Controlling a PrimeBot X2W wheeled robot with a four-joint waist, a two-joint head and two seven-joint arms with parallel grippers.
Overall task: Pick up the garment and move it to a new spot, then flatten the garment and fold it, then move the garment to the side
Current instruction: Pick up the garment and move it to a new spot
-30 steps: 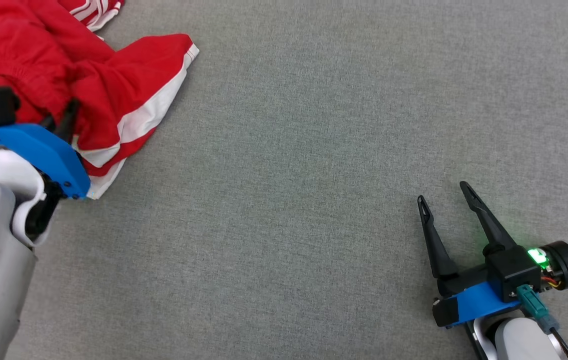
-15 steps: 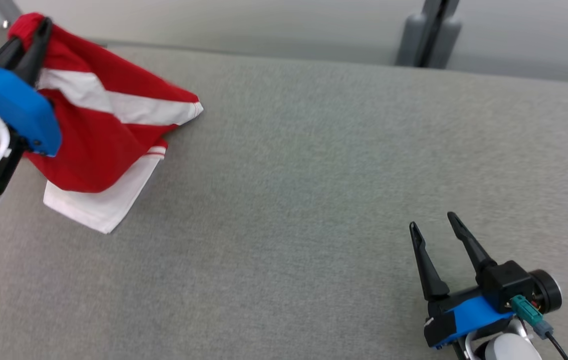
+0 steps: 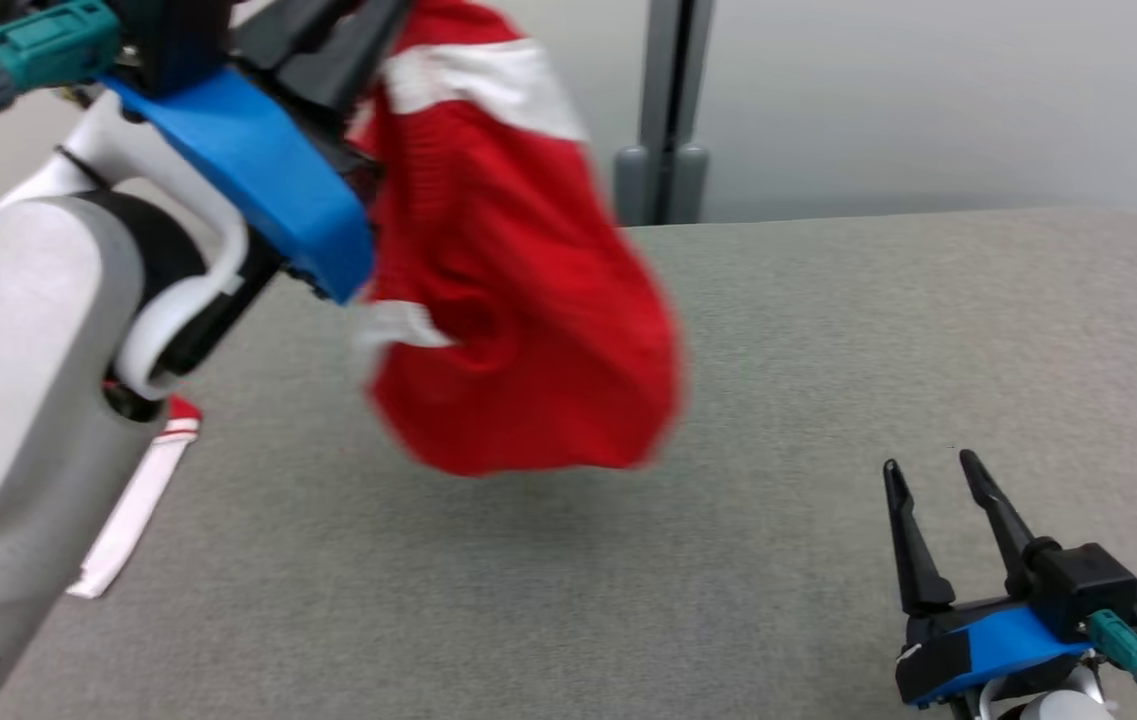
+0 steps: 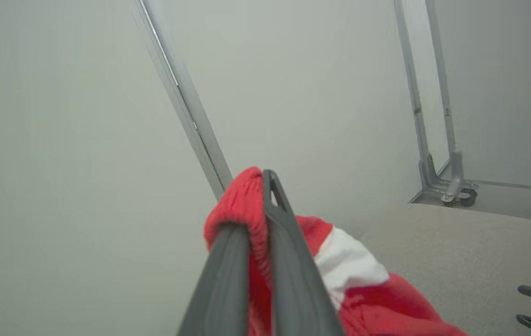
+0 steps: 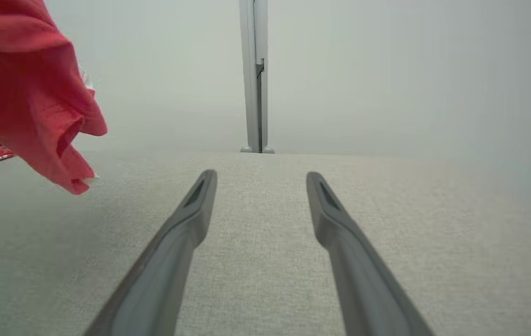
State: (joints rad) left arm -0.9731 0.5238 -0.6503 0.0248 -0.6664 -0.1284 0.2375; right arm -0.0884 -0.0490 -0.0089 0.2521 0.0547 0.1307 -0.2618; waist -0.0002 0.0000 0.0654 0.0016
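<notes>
The red garment with white stripes [image 3: 518, 300] hangs in the air above the grey table, blurred with motion. My left gripper [image 3: 383, 15] is raised high at the upper left and is shut on the garment's top edge [image 4: 246, 210]; the cloth bulges between its two fingers. Another red and white cloth lies on the table behind my left forearm. My right gripper [image 3: 933, 468] rests low at the lower right, open, with nothing between its fingers. From the right wrist the garment [image 5: 27, 93] hangs at the upper left.
The grey fabric table [image 3: 828, 350] stretches from the front to a far edge. Behind it stands a grey metal post [image 3: 666, 110] on a base, against a pale wall. A second metal frame [image 4: 433, 116] rises by the table's far corner.
My left gripper has lifted the garment off the table and carried it up and toward the middle. The head camera has tilted up. The right gripper stays open and low.
</notes>
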